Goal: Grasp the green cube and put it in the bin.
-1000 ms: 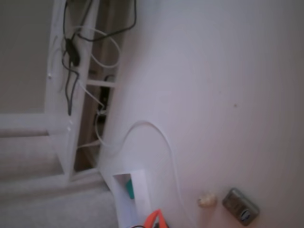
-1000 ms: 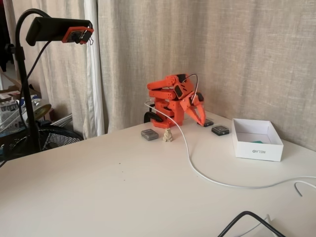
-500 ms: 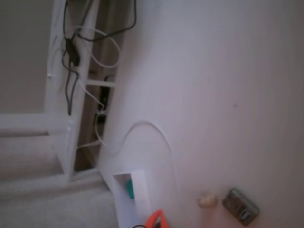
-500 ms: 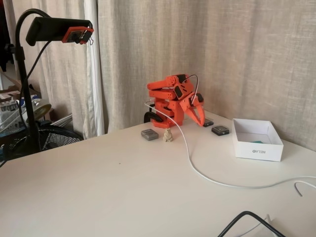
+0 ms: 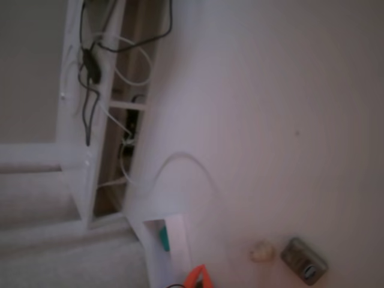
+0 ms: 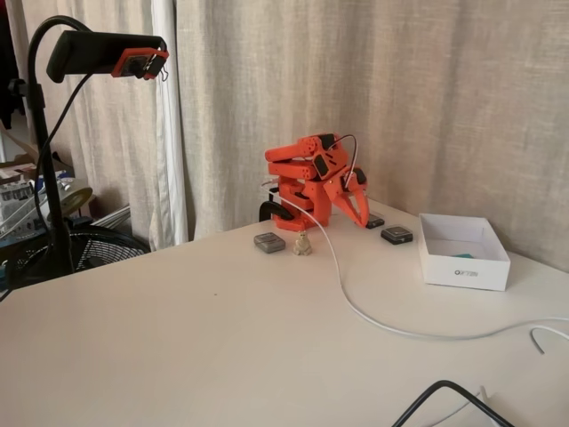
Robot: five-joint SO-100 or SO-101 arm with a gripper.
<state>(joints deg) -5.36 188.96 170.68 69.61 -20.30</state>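
The green cube lies inside the white bin, against a wall, at the bottom of the blurry fixed view from above. In the fixed view across the table the bin stands at the right and its walls hide most of the cube. The orange arm is folded up at the back of the table. Its gripper points down at the table left of the bin, shut and holding nothing. Only its orange tip shows at the bottom edge of the view from above.
A cream lump and a grey oblong object sit in front of the arm's base. Two dark flat items lie between gripper and bin. A white cable runs across the table. A camera stand rises at left.
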